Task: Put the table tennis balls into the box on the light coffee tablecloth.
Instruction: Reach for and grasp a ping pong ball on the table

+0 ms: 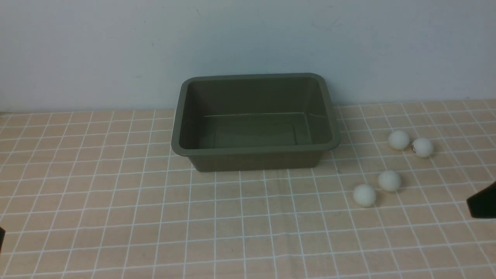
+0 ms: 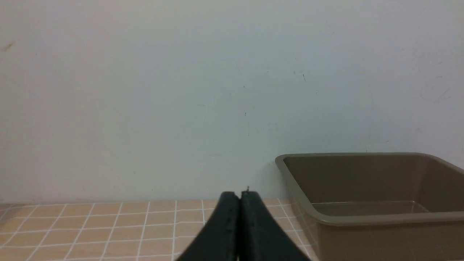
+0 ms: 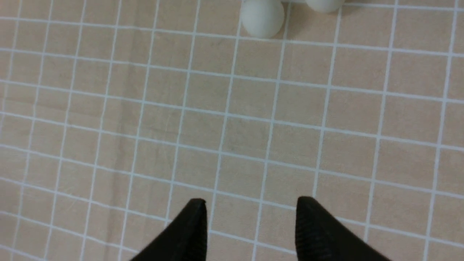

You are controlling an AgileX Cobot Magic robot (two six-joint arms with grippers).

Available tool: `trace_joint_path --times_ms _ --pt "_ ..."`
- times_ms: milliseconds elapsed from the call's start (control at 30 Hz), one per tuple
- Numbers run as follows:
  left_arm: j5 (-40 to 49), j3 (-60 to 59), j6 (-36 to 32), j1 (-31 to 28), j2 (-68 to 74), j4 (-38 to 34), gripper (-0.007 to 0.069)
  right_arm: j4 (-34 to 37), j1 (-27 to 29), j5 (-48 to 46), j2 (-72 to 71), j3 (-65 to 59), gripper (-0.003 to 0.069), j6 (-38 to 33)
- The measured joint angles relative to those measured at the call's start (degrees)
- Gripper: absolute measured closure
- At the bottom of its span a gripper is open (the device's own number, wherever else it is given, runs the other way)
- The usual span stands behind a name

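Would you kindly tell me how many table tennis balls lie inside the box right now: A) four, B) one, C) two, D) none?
D: the box is empty, and all four table tennis balls rest on the tablecloth to its right.

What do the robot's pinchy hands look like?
Both the left gripper and the right gripper have plain black jaws that narrow to pointy tips, like beaks. The right one's jaws have tiny ridges on the inside. No cables, stickers or markings show.
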State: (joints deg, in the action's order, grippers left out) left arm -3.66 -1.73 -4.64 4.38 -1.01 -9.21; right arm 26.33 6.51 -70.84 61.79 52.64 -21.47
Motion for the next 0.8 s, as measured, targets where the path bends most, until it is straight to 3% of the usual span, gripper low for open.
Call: trace_joint_path --times_ms 133,267,633,800 --pt "0.00 0.00 0.00 0.00 0.00 0.00 0.0689 2.31 0.00 -0.08 0.00 0.00 0.0211 0.62" --pt "0.00 0.00 0.00 0.00 0.00 0.00 0.0689 3.23 0.00 2.38 0.16 0.00 0.0166 1.79" --pt "0.00 0.00 0.00 0.00 0.00 0.00 0.0689 4.70 0.00 6.83 16.99 8.30 0.0150 2.52" --pt "0.00 0.00 0.00 0.00 0.00 0.00 0.0689 1.20 -2.64 4.21 28.44 22.49 0.0150 2.34"
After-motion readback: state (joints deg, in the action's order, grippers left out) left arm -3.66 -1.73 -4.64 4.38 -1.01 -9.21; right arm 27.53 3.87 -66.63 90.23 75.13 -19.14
